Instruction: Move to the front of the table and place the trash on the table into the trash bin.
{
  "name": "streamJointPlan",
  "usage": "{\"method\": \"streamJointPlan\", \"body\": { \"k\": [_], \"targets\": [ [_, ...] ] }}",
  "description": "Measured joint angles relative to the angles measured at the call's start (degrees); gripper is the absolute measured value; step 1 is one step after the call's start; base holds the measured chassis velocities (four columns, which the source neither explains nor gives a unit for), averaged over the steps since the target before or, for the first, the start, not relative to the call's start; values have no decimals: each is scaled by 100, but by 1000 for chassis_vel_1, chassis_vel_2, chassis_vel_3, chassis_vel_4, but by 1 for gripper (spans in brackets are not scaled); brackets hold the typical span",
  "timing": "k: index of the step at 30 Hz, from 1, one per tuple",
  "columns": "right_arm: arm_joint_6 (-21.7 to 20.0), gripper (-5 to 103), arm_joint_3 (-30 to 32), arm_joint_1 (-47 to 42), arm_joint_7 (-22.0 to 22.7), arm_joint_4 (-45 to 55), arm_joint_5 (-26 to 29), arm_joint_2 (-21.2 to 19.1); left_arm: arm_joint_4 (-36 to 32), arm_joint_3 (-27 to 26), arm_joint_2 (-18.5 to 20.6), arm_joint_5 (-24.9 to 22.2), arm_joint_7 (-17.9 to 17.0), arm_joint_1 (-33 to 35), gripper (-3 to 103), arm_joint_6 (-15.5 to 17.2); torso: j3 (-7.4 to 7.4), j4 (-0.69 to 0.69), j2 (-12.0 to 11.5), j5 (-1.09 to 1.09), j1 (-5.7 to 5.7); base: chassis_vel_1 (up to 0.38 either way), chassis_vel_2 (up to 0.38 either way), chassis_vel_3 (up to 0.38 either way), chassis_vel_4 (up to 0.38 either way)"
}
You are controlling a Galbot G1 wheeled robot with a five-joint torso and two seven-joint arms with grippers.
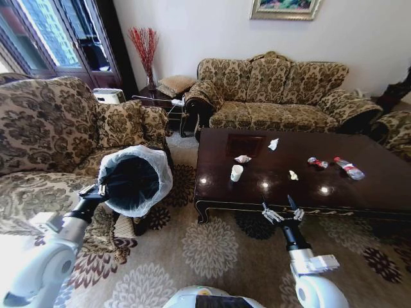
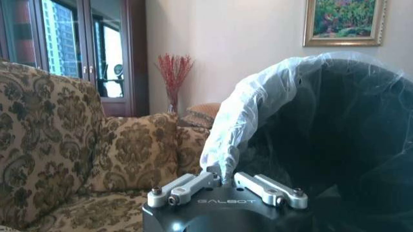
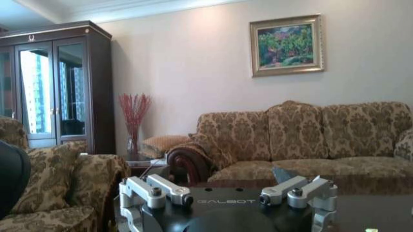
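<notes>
The right claw (image 1: 280, 209) hovers at the coffee table (image 1: 359, 183)'s near edge, fingers apart and empty. The white paper cup (image 1: 237, 172) stands upright at about ten o'clock from it, nearer this arm. The left claw (image 1: 101, 190) is clamped on the trash bin (image 1: 131, 179)'s bagged rim, mouth tilted toward the robot.

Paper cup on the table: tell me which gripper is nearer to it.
Right. The right gripper hovers open at the table's front edge, near the paper cup. The left gripper holds the trash bin's rim, off the table.
</notes>
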Motion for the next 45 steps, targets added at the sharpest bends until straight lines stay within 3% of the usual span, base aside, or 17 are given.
{"method": "streamJointPlan", "body": {
  "k": [35, 45],
  "targets": [
    [0, 100, -1, 0, 0, 0, 0, 0, 0, 0, 0, 0, 0, 0, 0, 0, 0, 0, 0, 0, 0, 0, 0, 0, 0],
    [0, 100, 0, 0, 0, 0, 0, 0, 0, 0, 0, 0, 0, 0, 0, 0, 0, 1, 0, 1, 0, -140, -133, 142, 148]
  ]
}}
